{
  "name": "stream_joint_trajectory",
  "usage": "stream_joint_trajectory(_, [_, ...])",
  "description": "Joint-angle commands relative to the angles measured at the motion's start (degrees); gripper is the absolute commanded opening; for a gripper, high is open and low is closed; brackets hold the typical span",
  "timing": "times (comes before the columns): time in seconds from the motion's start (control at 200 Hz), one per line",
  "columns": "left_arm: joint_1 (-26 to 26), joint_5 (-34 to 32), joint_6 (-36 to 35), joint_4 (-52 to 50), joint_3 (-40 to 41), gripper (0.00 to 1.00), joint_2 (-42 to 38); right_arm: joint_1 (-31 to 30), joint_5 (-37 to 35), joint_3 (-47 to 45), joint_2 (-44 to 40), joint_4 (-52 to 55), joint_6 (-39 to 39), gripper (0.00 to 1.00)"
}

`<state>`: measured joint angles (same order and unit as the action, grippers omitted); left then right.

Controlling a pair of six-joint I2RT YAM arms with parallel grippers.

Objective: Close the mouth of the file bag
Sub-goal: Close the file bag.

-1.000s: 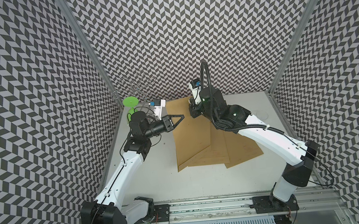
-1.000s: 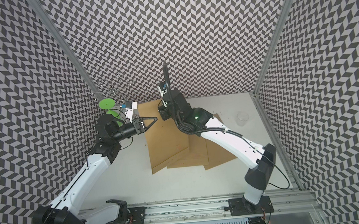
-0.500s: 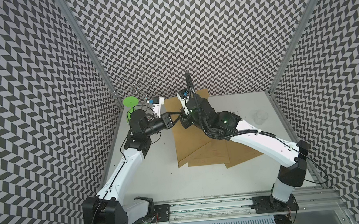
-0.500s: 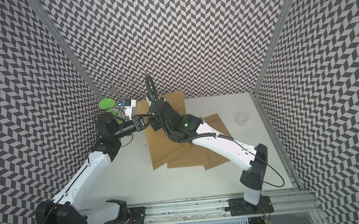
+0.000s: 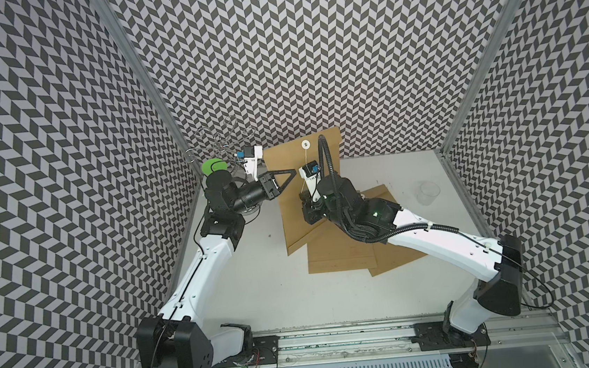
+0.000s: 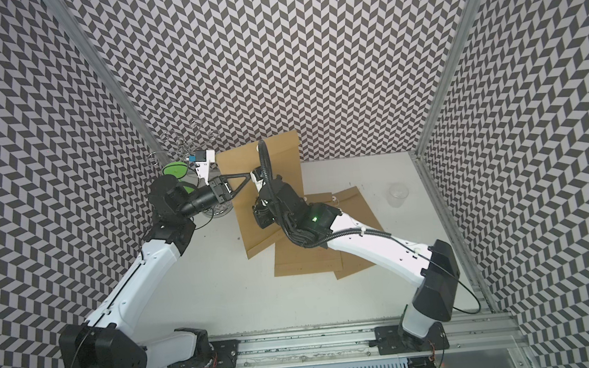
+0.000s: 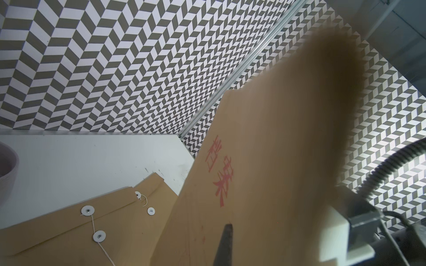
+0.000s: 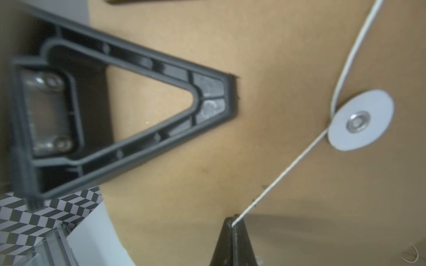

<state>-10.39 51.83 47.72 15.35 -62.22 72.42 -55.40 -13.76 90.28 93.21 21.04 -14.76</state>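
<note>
The brown file bag (image 5: 289, 207) (image 6: 248, 218) stands tilted, its mouth end raised toward the back wall. My left gripper (image 5: 294, 172) (image 6: 248, 176) is shut on its left edge; one flat finger (image 8: 138, 119) lies against the bag's face. A white string (image 8: 288, 168) passes round a white disc (image 8: 359, 119) on the bag and ends in my right gripper (image 8: 232, 221), which is shut on it. In both top views the right gripper's fingertips are hidden under its wrist. The left wrist view shows the bag's other face with red characters (image 7: 221, 175) beside the left fingertip (image 7: 224, 244).
Two more brown file bags (image 5: 343, 257) (image 7: 69, 225) lie flat on the white table under the right arm. A clear plastic cup (image 5: 426, 191) stands at the right. A green object (image 5: 213, 166) and a wire rack (image 5: 216, 140) fill the back left corner.
The bag's mouth end has risen off the table. My right gripper swung left toward the left gripper, then came back toward the front, drawing the string with it.
</note>
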Motion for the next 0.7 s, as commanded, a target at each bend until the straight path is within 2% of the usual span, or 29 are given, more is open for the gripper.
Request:
stream_joint_trajectory(0.0, [0.24, 1.48, 0.43, 3.05, -3.02, 0.00, -0.88, 3.11, 4.40, -2.55, -1.83, -4.64, -1.77, 0.00])
stream_joint_trajectory(0.21, [1.24, 5.83, 5.06, 7.65, -0.69, 0.00, -2.14, 9.97, 6.20, -4.50, -1.78, -7.22, -0.20, 0.00])
stream_joint_trajectory(0.315, [2.40, 6.82, 4.89, 6.57, -0.45, 0.00, -3.15, 13.04, 5.93, -7.61, -3.44, -9.62, 0.12, 0.00])
stream_joint_trajectory(0.401, [3.72, 7.50, 4.56, 5.53, -0.46, 0.00, -3.86, 15.54, 6.58, -12.54, -5.69, -12.94, 0.37, 0.13])
stream_joint_trajectory(0.451, [4.37, 7.90, 4.73, 5.54, -0.58, 0.00, -3.93, 17.02, 7.84, -15.16, -6.71, -14.34, 0.39, 0.24])
stream_joint_trajectory(0.521, [4.93, 8.66, 6.94, 8.72, -0.15, 0.00, -3.60, 18.80, 9.91, -18.02, -7.23, -14.87, 0.10, 0.36])
stream_joint_trajectory(0.606, [5.48, 9.17, 8.75, 11.09, -0.45, 0.00, -3.08, 20.75, 12.31, -21.65, -8.06, -15.88, -0.38, 0.44])
stream_joint_trajectory(0.696, [6.01, 8.78, 3.45, 4.34, -3.46, 0.00, -2.78, 23.10, 17.01, -25.45, -10.50, -17.68, -0.44, 0.48])
